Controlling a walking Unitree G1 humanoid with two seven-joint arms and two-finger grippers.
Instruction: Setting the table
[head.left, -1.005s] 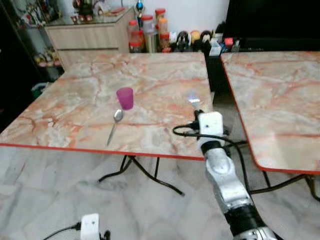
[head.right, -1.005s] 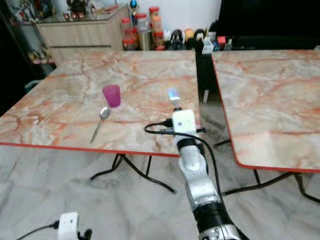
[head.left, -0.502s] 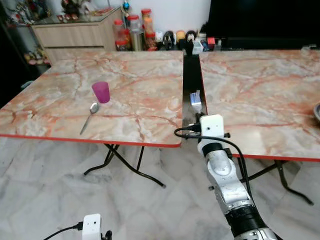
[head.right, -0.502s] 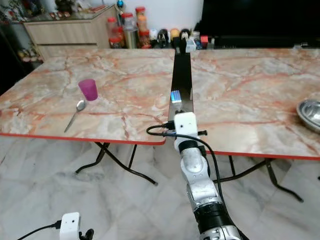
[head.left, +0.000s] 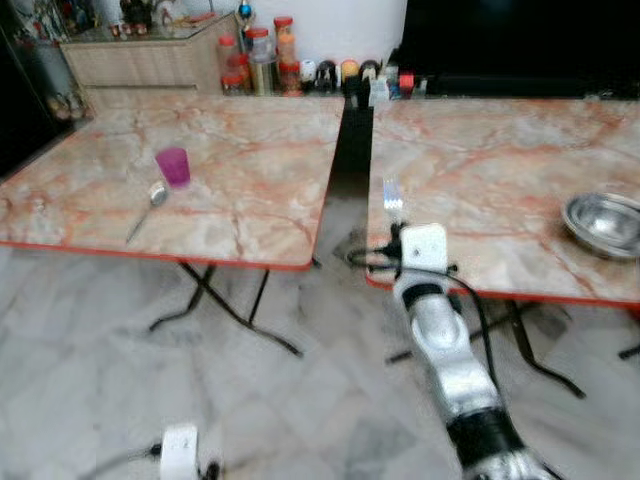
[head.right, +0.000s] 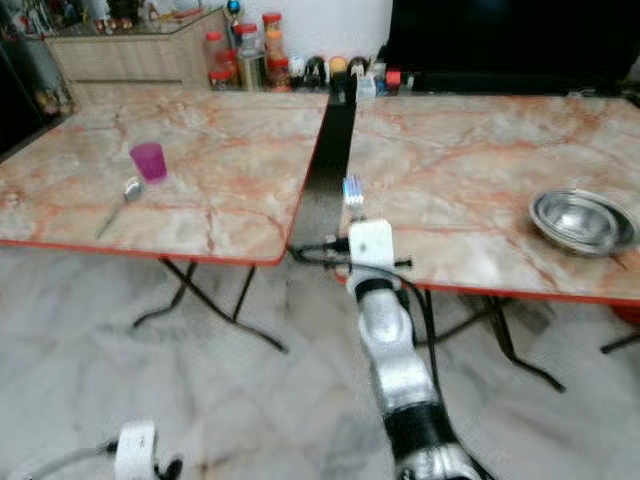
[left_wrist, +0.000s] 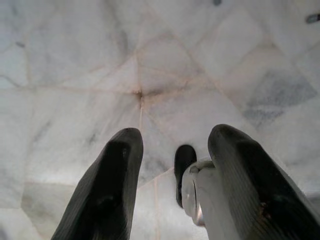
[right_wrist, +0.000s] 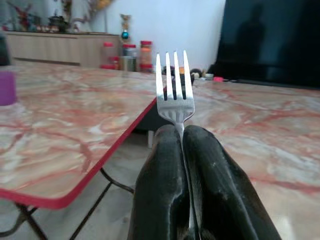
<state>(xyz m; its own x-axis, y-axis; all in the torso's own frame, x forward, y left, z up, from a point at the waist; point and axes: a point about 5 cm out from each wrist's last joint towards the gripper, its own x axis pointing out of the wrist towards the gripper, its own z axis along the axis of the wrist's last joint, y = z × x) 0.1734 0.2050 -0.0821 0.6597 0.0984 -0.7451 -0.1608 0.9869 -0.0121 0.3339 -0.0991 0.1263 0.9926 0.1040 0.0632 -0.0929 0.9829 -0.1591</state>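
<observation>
My right gripper (right_wrist: 182, 137) is shut on a silver fork (right_wrist: 173, 95), tines pointing up and forward. In the head views the fork (head.left: 391, 193) stands above the right arm's wrist, near the front left corner of the right marble table (head.left: 500, 190). A steel bowl (head.left: 603, 220) sits at that table's right side. On the left marble table (head.left: 230, 180) a purple cup (head.left: 173, 166) stands with a spoon (head.left: 147, 205) lying just in front of it. My left gripper (left_wrist: 172, 155) hangs open low over the floor.
A dark gap (head.left: 345, 150) separates the two tables. Jars and bottles (head.left: 262, 66) line the back wall beside a wooden cabinet (head.left: 140, 60). A dark screen (head.left: 520, 45) stands behind the right table. Folding legs (head.left: 215, 305) show under the left table.
The camera has swung to the right: the left table slid leftwards and the right table with the steel bowl came into sight. The fork stays held in my right gripper.
</observation>
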